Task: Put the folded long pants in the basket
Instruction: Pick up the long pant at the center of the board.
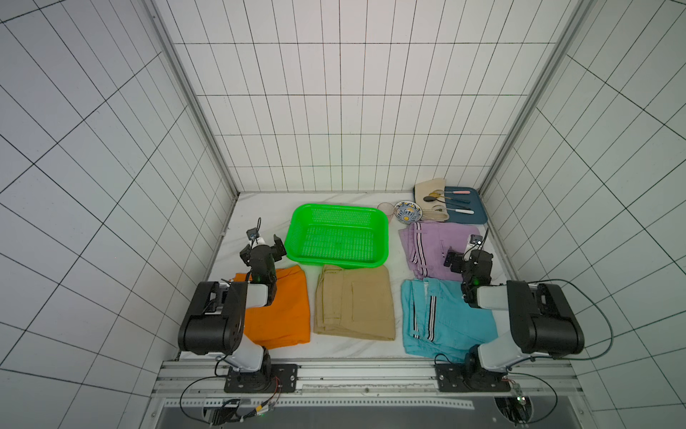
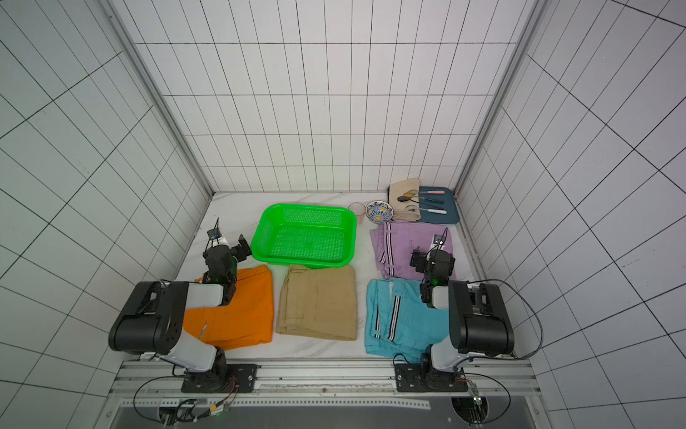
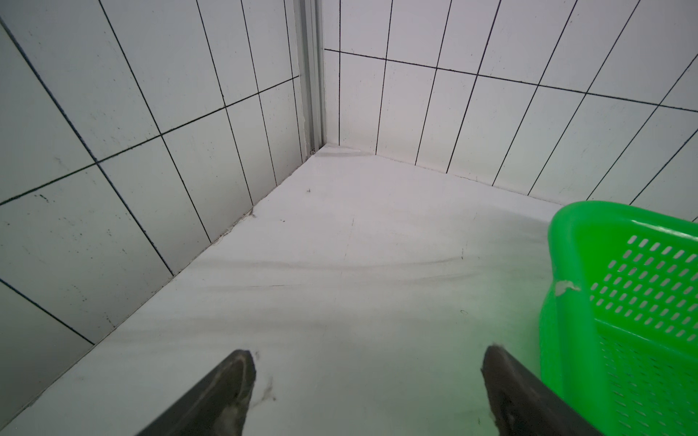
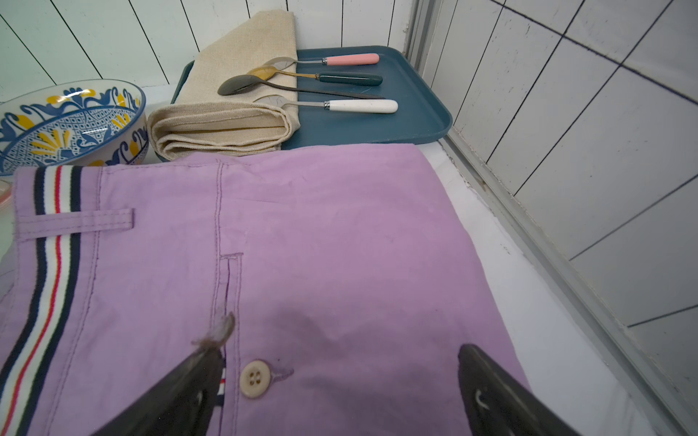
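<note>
Both pairs of fingers are standing wide, gripping nothing. My left fingers (image 1: 276, 246) are hovering over bare tabletop (image 1: 256, 219), just beside the left end of the basket (image 1: 334, 215) and past the far edge of the orange pants (image 1: 286, 312). My right fingers (image 1: 451, 260) are hanging over the lilac pants (image 1: 427, 237); I cannot tell whether the tips are touching cloth.

The basket is sitting mid-tabletop, its whole perforated floor showing. All four pants are lying outside it. The tan pants (image 1: 356, 301) are lying directly in front, far edge meeting the basket's near rim. The light blue pants (image 1: 445, 319) are lying right of the tan, touching the lilac.

The right rear is crowding up: a patterned bowl (image 4: 68, 120), a pinkish cup (image 1: 386, 208), and a beige cloth (image 4: 226, 124) draping over a blue tray (image 4: 415, 120) and carrying four spoons (image 4: 321, 81). The lilac's far edge is pressing against cloth and tray. The right wall (image 4: 566, 113) is running close alongside, leaving a narrow strip. More room is lying open between the basket and the left wall (image 3: 113, 188).

The right wrist view is showing a button (image 4: 255, 377), a belt loop (image 4: 75, 222) and fluff (image 4: 221, 332) clinging to one fingertip, all too small in both top views. The left wrist view is catching only the basket's corner and bare tabletop.
</note>
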Tool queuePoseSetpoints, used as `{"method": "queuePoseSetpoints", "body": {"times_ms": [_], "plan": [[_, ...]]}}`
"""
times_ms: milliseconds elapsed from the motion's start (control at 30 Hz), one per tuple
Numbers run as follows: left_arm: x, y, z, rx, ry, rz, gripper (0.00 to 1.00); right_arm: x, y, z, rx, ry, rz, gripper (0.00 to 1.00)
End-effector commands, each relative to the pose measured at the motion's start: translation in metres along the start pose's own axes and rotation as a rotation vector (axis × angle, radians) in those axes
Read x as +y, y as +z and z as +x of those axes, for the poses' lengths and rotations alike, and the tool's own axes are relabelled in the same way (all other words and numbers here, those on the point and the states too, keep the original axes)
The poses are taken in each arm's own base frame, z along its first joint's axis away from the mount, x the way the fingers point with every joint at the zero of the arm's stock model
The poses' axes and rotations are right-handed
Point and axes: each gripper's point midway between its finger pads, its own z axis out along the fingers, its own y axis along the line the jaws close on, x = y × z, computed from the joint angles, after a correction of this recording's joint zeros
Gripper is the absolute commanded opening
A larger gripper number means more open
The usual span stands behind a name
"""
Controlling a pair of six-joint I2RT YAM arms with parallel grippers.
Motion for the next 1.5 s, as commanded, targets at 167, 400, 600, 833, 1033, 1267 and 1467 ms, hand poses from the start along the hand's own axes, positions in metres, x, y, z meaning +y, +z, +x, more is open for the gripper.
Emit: {"method": "queuePoseSetpoints", "body": {"times_ms": [167,400,600,833,1033,1267,1467], "plan": [[0.003,-0.015,-0.033,-0.039,0.013,-0.076,0.98,-0.02,-0.047,-0.081,-0.117,0.059,0.314,1.0],[0.017,-0.063,-0.072,0.256,-0.239,-0.191,0.98,0.067,-0.097,-0.124,0.045,0.303,-0.232,1.0],[-0.032,-0.118,-0.07,0.4,-0.495,0.217,0.98,0.159,-0.159,-0.082,0.401,0.455,-0.733,1.0],[-0.048,-0.146,-0.061,0.495,-0.569,0.324,0.98,0.224,-0.185,0.019,0.661,0.331,-0.91,0.92],[-0.057,-0.15,-0.051,0.558,-0.515,0.37,0.98,0.262,-0.179,0.08,0.887,0.249,-0.89,0.81],[-0.065,-0.154,-0.047,0.607,-0.521,0.414,0.98,0.273,-0.167,0.118,1.029,0.258,-0.844,0.58],[-0.093,-0.175,-0.014,0.778,-0.576,0.558,0.96,0.269,-0.165,0.115,0.998,0.248,-0.812,0.09]]}}
